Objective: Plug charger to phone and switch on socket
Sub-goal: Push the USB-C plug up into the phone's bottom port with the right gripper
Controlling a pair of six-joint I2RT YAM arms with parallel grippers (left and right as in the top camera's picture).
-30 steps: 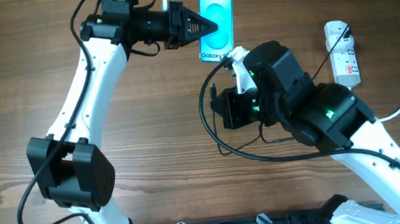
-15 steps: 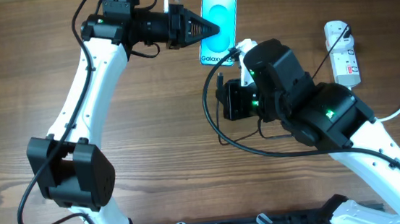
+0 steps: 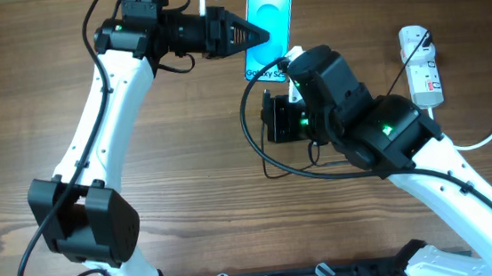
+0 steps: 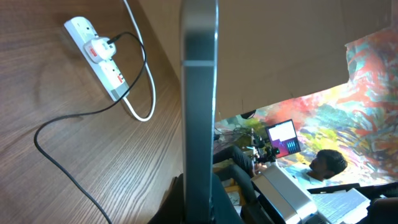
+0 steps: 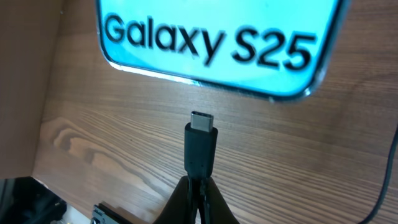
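The right fingers (image 5: 189, 202) clamp the charger (image 5: 201, 146) just behind its rigid plug, a sensible hold since the cable looks limp; the tip is near the phone (image 5: 217, 43), at its lower edge. The left fingers (image 3: 250, 36) pinch the side of the phone, which is probably slick.

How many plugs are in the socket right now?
1: a white plug at the socket's far end, with the black charger leading from it. Other outlets look empty.

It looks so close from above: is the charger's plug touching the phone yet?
Apart. The right wrist view shows bare wood between the charger tip and the phone, below its bottom edge.
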